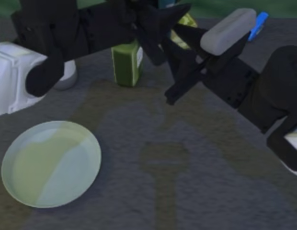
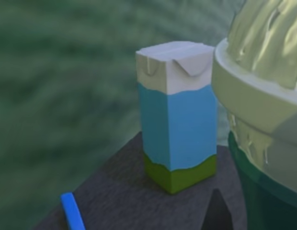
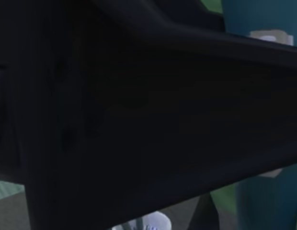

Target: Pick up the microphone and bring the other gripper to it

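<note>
Two arms cross over the surface's far edge. Left pincer (image 1: 179,17) grips the microphone (image 2: 263,62) aloft there; right pincer (image 1: 170,72), spread apart, sits just beside it. Carton (image 1: 127,64) stands upright nearby; plate (image 1: 50,163) lies toward the near-left corner.

Dim, greenish light falls across the dark tabletop (image 1: 196,191) in the top view, where soft-edged arm shadows spread over the middle. The pale plate (image 1: 50,163) catches a mottled yellow sheen. In the left wrist view the carton (image 2: 178,115) is evenly lit against a blurred green backdrop. The right wrist view is dark.
</note>
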